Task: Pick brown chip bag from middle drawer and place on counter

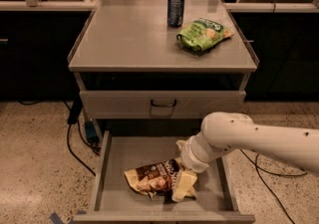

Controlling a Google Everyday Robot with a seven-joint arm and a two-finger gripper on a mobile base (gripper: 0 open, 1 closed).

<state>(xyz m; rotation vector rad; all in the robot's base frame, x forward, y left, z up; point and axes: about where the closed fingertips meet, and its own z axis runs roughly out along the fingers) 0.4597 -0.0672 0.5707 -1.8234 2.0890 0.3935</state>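
The drawer (pixel 133 152) stands pulled out at the bottom of the cabinet, with its grey floor and low side walls in full view. The brown bag (pixel 152 178) lies crumpled on that floor, in the front half of the drawer and near its middle, with its long side running left to right. The bare floor shows behind the bag and on its left.

The gripper (pixel 183 187) is down inside the drawer, near the front right, and is still coming down to the right end of the brown bag. It is spread, not pinching the bag. The white arm (pixel 249 138) comes in over the drawer's right wall and bends down to the gripper.

Just above the drawer is a shut upper drawer (pixel 124 104) with a dark handle in the middle of its front. Above that, over the drawer, is the flat grey tabletop (pixel 129 39). A dark can (pixel 175 9) stands upright at its back, above the drawer's middle. A green bag (pixel 203 34) lies just beside the can, toward the right. The left part of the tabletop is bare.

On the speckled floor (pixel 35 158) left of the drawer, a black cable (pixel 72 143) curls close to the drawer's left wall.
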